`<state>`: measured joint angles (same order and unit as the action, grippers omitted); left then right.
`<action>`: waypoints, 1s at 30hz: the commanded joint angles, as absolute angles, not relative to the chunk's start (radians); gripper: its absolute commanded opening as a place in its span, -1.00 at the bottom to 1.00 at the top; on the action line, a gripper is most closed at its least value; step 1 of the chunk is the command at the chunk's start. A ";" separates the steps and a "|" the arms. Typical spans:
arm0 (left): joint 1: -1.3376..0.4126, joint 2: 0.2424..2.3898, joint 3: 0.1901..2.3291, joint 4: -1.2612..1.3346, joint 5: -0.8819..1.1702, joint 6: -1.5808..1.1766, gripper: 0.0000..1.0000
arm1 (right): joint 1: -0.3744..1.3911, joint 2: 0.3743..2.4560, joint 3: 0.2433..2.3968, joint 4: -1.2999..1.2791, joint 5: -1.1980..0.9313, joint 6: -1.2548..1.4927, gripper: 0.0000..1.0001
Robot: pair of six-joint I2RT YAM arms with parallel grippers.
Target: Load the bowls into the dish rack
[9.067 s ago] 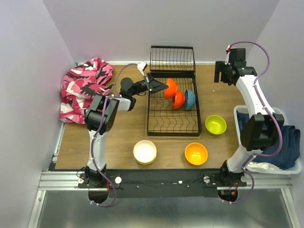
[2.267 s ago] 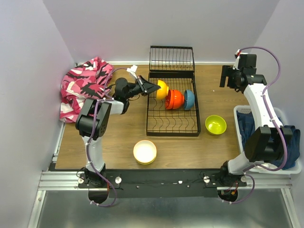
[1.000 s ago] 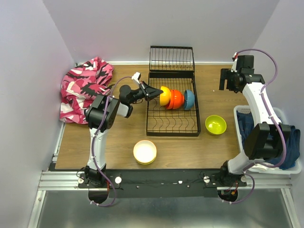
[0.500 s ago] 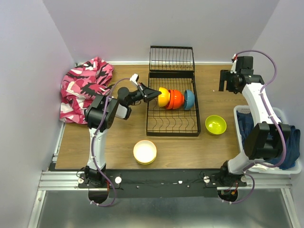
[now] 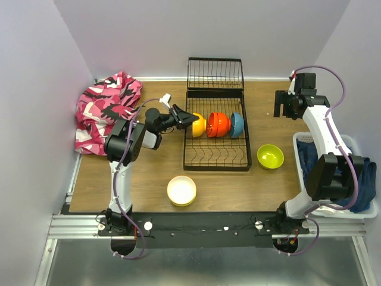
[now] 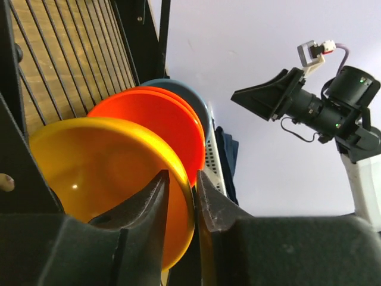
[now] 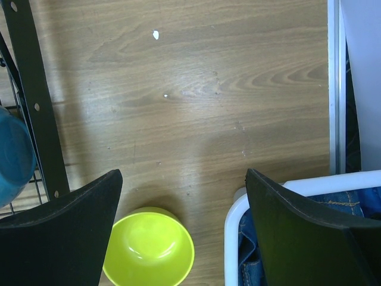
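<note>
The cream bowl (image 5: 181, 190) sits mouth up on the table (image 5: 149, 173) near the front edge, outside the dish rack (image 5: 215, 156). Just right of it and farther back, the left gripper (image 5: 189, 121) has its jaws drawn narrow on the rim of the orange bowl (image 5: 199, 125), one finger inside and one outside. That bowl stands on edge at the rack's left side, with the red bowl (image 5: 218, 124) and the blue bowl (image 5: 237, 124) lined up on edge beside it. Farther right, the green bowl (image 5: 270, 156) lies mouth up on the table next to the rack. The right gripper (image 5: 284, 106) hangs above bare table with its jaws wide, holding nothing. The bowls look light, stiff and glossy, so probably slippery. The thin rim, pinched through the wall, seems the only sensible hold, since the round outside offers the fingers nothing flat.
</note>
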<state>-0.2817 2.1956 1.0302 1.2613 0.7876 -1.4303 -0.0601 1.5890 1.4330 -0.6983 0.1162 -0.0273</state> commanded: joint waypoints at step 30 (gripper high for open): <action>-0.529 1.302 1.349 -0.386 0.336 0.085 0.97 | -0.057 1.218 1.250 -0.690 0.092 0.026 0.96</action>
<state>-0.4049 1.3445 1.2125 -0.1616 0.4801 -0.0383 -0.0601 1.3010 1.2575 -0.6865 0.1051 -0.0338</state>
